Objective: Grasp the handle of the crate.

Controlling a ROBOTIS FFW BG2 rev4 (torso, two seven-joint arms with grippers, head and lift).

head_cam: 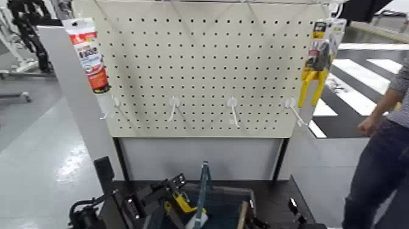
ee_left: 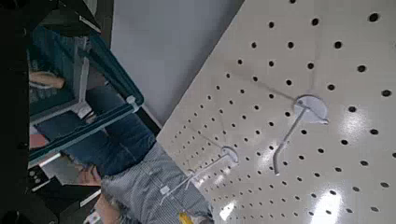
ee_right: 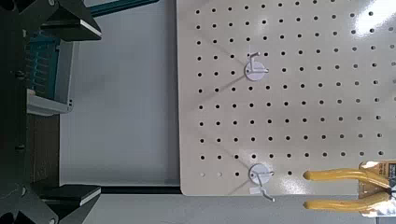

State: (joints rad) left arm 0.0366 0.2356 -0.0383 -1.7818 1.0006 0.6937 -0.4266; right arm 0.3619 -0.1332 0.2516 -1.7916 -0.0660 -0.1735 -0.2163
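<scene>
The dark grey-blue crate (head_cam: 230, 210) sits at the bottom middle of the head view, below the pegboard. Its slim blue-grey handle (head_cam: 204, 183) stands upright from its middle. A yellow-handled tool (head_cam: 182, 207) lies in the crate to the handle's left. My left gripper (head_cam: 155, 195) is just left of the crate, open and empty, apart from the handle. My right gripper (head_cam: 296, 214) is low at the crate's right, also open and empty. The crate's rim shows in the left wrist view (ee_left: 89, 117) and in the right wrist view (ee_right: 47, 70).
A white pegboard (head_cam: 207, 61) with several hooks stands behind the crate. Yellow pliers (head_cam: 316, 70) hang at its right and a red-and-white tube (head_cam: 90, 55) at its left. A person (head_cam: 380, 152) stands at the right. A grey post (head_cam: 76, 91) is on the left.
</scene>
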